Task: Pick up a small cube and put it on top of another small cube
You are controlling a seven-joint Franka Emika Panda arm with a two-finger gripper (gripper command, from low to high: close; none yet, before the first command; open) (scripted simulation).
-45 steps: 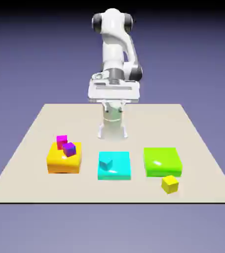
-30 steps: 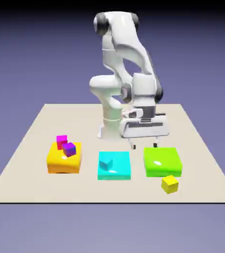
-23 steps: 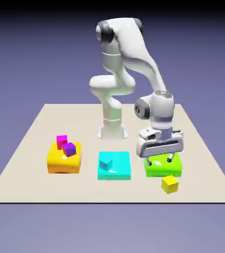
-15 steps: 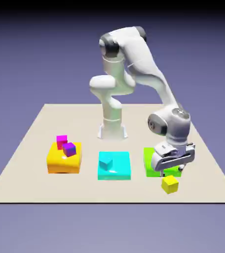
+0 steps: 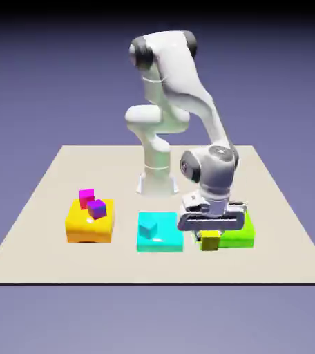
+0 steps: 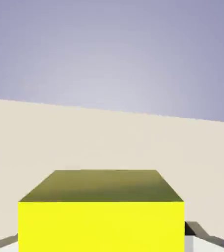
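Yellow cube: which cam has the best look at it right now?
Hand view. The yellow cube shows large there, two faces visible, gripped between the fingertips, though the bottom edge cuts it off. The exterior view shows it small and darker under the tool, but adds context: it's in front of the green block.

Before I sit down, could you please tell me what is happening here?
The white robot gripper has closed on the small yellow cube and holds it. It is not yet on another small cube: the magenta, purple and cyan ones have nothing stacked on them.
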